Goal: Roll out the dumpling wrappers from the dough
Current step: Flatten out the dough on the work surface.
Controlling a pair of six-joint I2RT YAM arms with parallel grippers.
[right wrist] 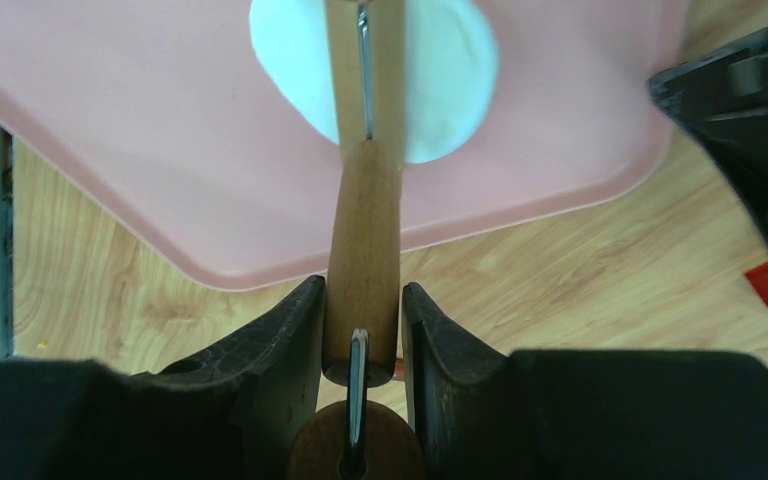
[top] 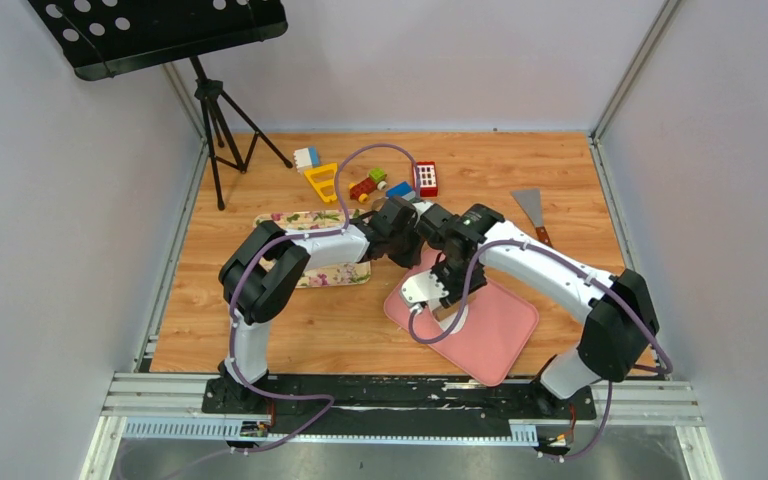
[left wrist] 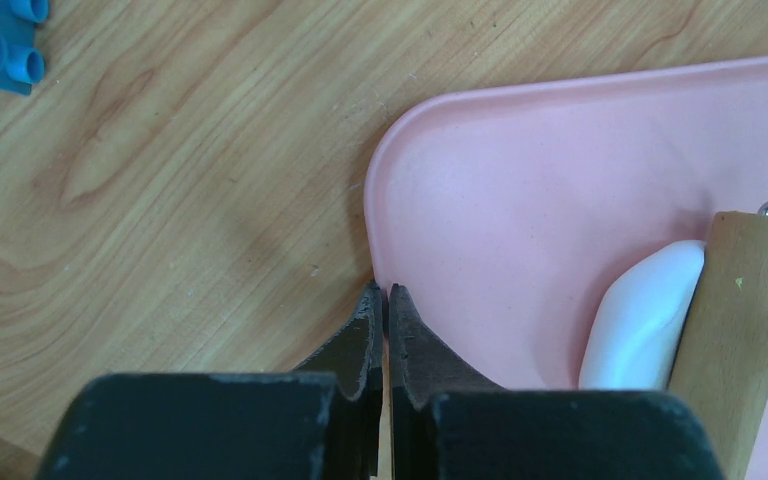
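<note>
The dough [right wrist: 448,70] is a flattened white sheet on the pink mat [right wrist: 160,150]; it also shows in the top view [top: 420,288] and the left wrist view [left wrist: 640,320]. My right gripper [right wrist: 363,290] is shut on the handle of a wooden roller [right wrist: 363,210], whose drum lies across the dough. In the top view the right gripper [top: 450,280] is above the mat's far left part. My left gripper [left wrist: 385,295] is shut on the mat's edge [left wrist: 380,200], left of the dough. No round wrappers are in view.
Toy bricks [top: 307,157], a yellow toy [top: 322,182], a toy car [top: 367,186] and a red block [top: 426,178] lie at the back. A scraper [top: 531,210] lies at the back right. A floral tray [top: 310,220] sits under the left arm. A tripod [top: 215,120] stands at the back left.
</note>
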